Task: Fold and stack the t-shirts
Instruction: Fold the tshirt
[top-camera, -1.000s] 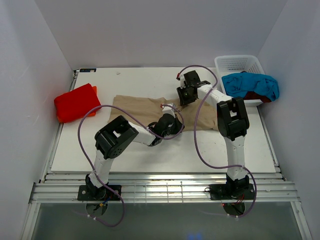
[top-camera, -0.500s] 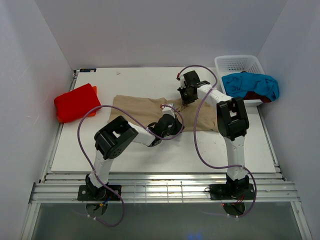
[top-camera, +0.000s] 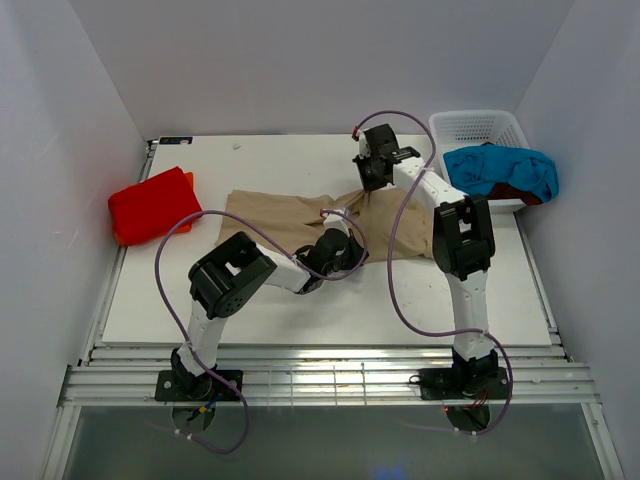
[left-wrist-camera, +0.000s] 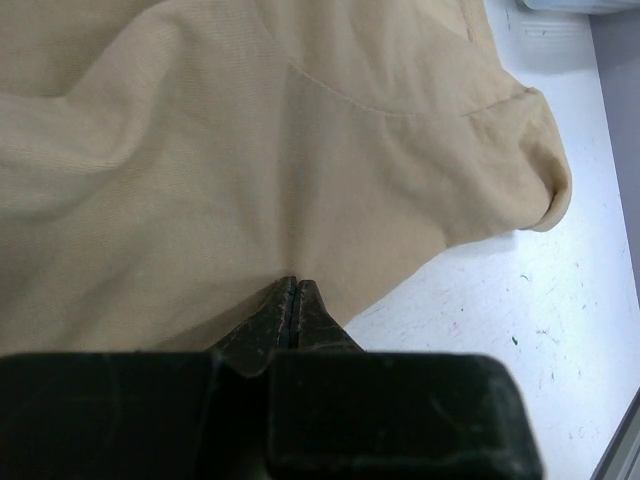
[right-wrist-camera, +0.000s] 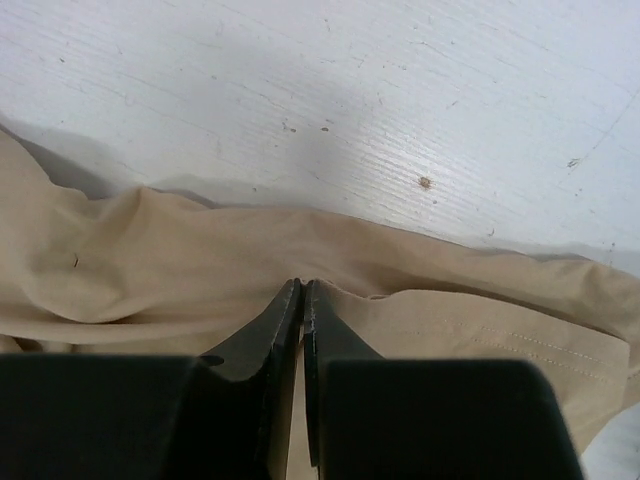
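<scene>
The left fingers (left-wrist-camera: 280, 322) were clamped shut on the 6 o'clock edge of the tan t-shirt (top-camera: 275, 215). The right fingers (right-wrist-camera: 286, 325) pinched its 1 o'clock edge, held above the worktop (top-camera: 250, 160).

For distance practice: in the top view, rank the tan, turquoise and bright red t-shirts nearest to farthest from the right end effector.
1. Tan t-shirt, centre, held by that end effector.
2. Turquoise t-shirt, right.
3. Bright red t-shirt, far left.
</scene>
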